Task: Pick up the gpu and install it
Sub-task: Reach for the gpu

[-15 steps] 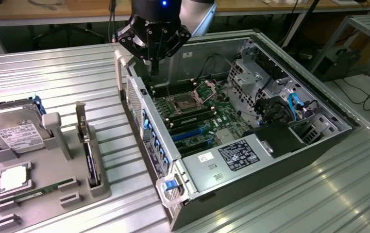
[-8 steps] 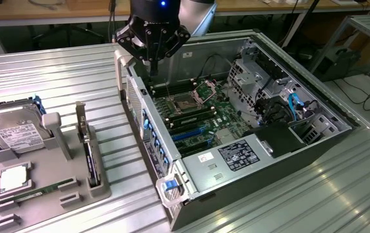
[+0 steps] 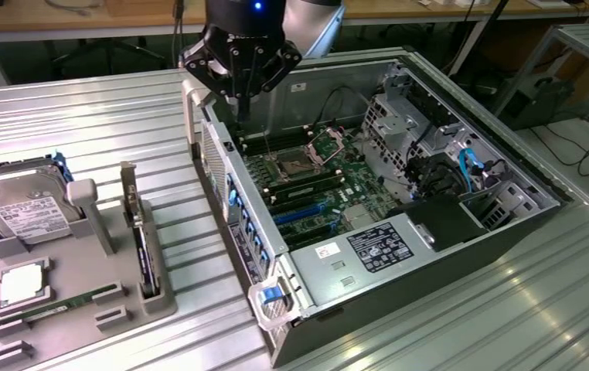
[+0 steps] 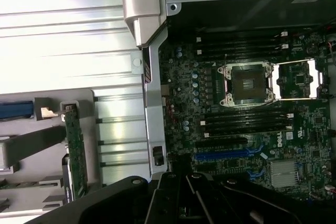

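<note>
While the gpu (image 3: 142, 255) stands well aside, the end effector (image 3: 241, 107) hangs closed, empty.

We see the end effector (image 3: 241, 114) hanging over the far edge of the open computer case (image 3: 501, 224), its fingers drawn together into a narrow tip above the motherboard (image 3: 310, 185). The case lies on its side on the ribbed metal desk (image 3: 99, 124). Well apart from the end effector, toward the exterior view's left, a grey holder (image 3: 99, 270) sits on the desk. In it the gpu (image 3: 146, 259) stands on edge in a slot, its silver bracket (image 3: 128, 192) rising at the far end. We also see a hard drive (image 3: 25, 210) and a green RAM stick (image 3: 62, 303) in the holder.
</note>
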{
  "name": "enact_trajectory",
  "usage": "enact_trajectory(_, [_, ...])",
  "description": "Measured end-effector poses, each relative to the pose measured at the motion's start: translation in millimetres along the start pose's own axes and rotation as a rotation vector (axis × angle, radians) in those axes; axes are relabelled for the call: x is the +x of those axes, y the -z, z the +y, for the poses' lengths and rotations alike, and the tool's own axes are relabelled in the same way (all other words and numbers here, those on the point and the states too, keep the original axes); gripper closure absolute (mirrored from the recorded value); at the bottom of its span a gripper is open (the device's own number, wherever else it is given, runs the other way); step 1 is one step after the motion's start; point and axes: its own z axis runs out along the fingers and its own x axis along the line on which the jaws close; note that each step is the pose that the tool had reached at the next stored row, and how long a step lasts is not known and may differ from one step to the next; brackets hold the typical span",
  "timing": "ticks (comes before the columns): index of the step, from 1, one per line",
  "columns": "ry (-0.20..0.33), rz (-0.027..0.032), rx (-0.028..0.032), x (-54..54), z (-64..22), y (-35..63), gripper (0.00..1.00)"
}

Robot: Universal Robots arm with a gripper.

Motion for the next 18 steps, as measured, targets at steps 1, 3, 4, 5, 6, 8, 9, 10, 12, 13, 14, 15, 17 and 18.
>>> enact_trajectory(1, [0.000, 0.0000, 0.0000, 0.1, -0.1, 0.0, 0.89])
enact_trajectory(3, [0.000, 0.0000, 0.0000, 0.4, -0.2, 0.0, 0.89])
enact_trajectory(4, [0.000, 0.0000, 0.0000, 0.6, -0.4, 0.0, 0.89])
enact_trajectory(5, [0.000, 0.0000, 0.0000, 0.8, -0.5, 0.0, 0.89])
enact_trajectory(6, [0.000, 0.0000, 0.0000, 1.0, -0.6, 0.1, 0.89])
enact_trajectory(8, [0.000, 0.0000, 0.0000, 1.3, -0.8, 0.1, 0.89])
enact_trajectory(9, [0.000, 0.0000, 0.0000, 1.5, -0.9, 0.1, 0.89])
enact_trajectory(10, [0.000, 0.0000, 0.0000, 1.7, -0.9, 0.1, 0.89])
enact_trajectory(12, [0.000, 0.0000, 0.0000, 2.2, -1.1, 0.1, 0.89])
enact_trajectory(13, [0.000, 0.0000, 0.0000, 2.4, -1.1, 0.1, 0.89])
enact_trajectory(14, [0.000, 0.0000, 0.0000, 2.6, -1.2, 0.1, 0.89])
enact_trajectory(15, [0.000, 0.0000, 0.0000, 2.8, -1.3, 0.1, 0.89])
enact_trajectory(17, [0.000, 0.0000, 0.0000, 3.1, -1.5, 0.2, 0.89])
enact_trajectory(18, [0.000, 0.0000, 0.0000, 3.3, -1.6, 0.2, 0.89])
